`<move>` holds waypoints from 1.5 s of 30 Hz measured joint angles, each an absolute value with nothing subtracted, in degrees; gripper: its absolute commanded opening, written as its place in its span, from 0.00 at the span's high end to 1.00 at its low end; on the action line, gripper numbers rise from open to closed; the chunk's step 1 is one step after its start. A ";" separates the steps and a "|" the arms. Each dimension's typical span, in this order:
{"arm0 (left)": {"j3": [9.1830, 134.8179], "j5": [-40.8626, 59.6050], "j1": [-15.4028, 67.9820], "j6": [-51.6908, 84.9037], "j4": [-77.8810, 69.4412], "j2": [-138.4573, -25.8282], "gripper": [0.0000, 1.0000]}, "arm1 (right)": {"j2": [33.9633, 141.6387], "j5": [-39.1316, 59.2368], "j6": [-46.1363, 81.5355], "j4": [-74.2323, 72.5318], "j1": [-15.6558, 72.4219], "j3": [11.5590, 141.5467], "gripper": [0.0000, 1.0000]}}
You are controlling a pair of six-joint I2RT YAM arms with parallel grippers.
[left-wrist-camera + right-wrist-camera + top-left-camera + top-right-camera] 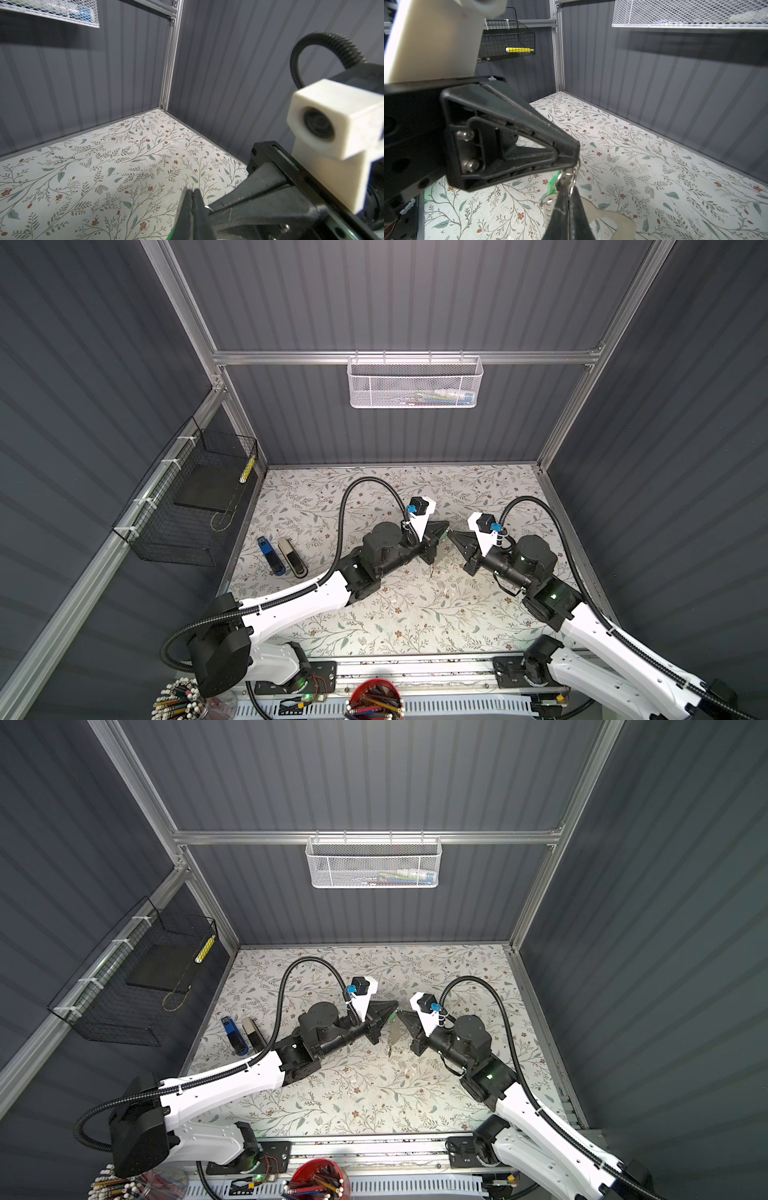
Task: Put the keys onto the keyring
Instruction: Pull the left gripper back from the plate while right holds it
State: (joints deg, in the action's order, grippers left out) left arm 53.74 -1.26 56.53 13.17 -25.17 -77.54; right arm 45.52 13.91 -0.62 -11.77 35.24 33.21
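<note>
Right wrist view: left hand (577, 160) clamped on the green-tag key (552, 186), right hand (568, 193) pinched shut on the keyring (616, 220) dangling above the worktop (675, 166), tips nearly touching – small target on a free-hanging keyring, so easy to miss, twist it, or drop the key.

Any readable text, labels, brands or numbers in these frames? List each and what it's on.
None readable in any view.
blue stapler: too small to make out any marking.
Contents of the white mesh basket: blurred behind the mesh, nothing legible.
green key tag: mostly hidden, no print shows.
</note>
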 measured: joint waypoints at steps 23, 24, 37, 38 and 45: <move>54.89 -0.21 56.07 11.55 -24.34 -77.95 1.00 | 44.53 14.17 1.32 -13.74 35.14 31.90 1.00; 54.74 0.73 55.61 12.49 -24.71 -77.97 1.00 | 44.51 14.39 0.84 -13.74 35.16 31.81 1.00; 54.61 0.64 50.59 17.26 -21.80 -80.64 1.00 | 42.52 19.31 -3.68 -19.90 36.91 31.51 1.00; 54.52 0.89 50.59 17.26 -21.82 -80.55 1.00 | 42.52 19.31 -3.73 -19.94 36.91 31.51 1.00; 53.82 6.50 47.00 16.10 -17.61 -79.07 1.00 | 42.37 19.53 -3.73 -19.18 36.45 31.51 1.00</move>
State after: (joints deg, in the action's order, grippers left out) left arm 53.82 6.50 47.00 16.10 -17.61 -79.07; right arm 42.37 19.53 -3.73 -19.18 36.45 31.51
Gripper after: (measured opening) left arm 0.047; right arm 0.047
